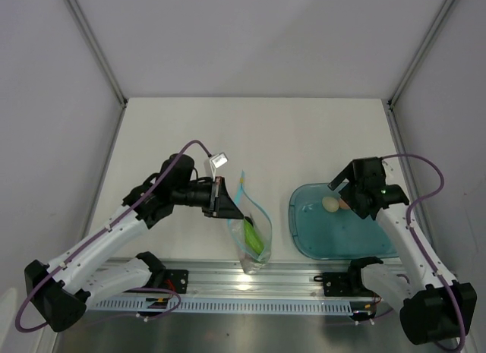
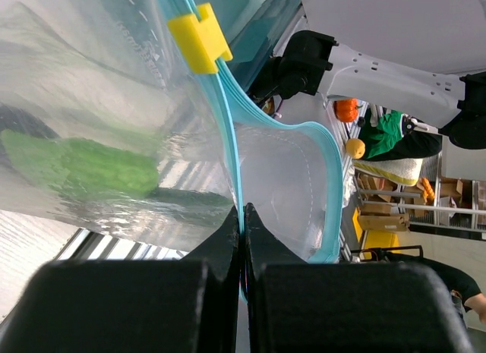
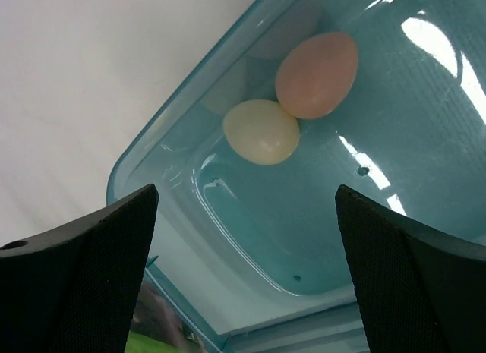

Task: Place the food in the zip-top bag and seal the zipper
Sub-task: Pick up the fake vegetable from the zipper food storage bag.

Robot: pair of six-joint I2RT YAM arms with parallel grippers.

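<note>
My left gripper (image 1: pixel 225 200) is shut on the light blue zipper (image 2: pixel 235 163) edge of the clear zip-top bag (image 1: pixel 250 231) and holds its mouth open. A light green cucumber (image 1: pixel 250 235) and a darker green piece (image 2: pixel 186 197) lie inside the bag; a yellow slider (image 2: pixel 199 38) sits on the zipper. My right gripper (image 1: pixel 345 197) is open above the teal tray (image 1: pixel 311 239), empty. A cream egg (image 3: pixel 262 131) and a pink egg (image 3: pixel 317 74) lie side by side in the tray, ahead of the right fingers (image 3: pixel 83 262).
The bag hangs near the table's front edge, by the metal rail (image 1: pixel 250 288). The tray stands at the right front. Grey walls enclose the white table (image 1: pixel 250 140) on three sides.
</note>
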